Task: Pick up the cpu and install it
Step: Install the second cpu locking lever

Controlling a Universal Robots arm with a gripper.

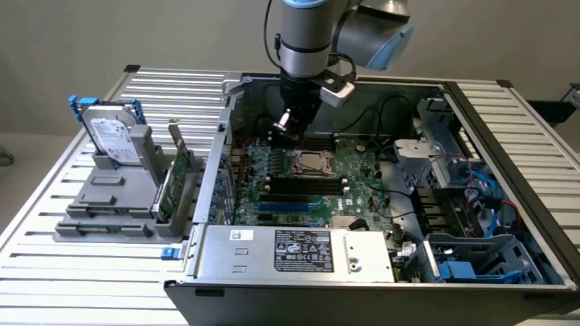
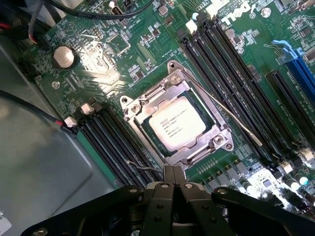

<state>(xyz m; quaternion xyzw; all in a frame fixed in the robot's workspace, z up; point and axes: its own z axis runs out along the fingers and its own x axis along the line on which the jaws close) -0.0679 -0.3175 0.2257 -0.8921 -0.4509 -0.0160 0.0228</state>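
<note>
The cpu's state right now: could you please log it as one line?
cpu: seated in motherboard socket | gripper: shut, empty, above the board beside socket | hard drive: on holder outside case

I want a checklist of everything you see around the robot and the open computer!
Surface: slatted metal table carrying an open computer case.
Job's things: cpu lies flat inside the motherboard socket; nothing is touching it.
Clutter: hard drive upright in a grey holder, at the exterior view's left of the case.
Grippers: gripper shut, holding nothing, above the board just beside the socket.
Cables: black cables along the case's back wall; red and blue wires by the drive bays.
Surroundings: plain pale wall.
</note>
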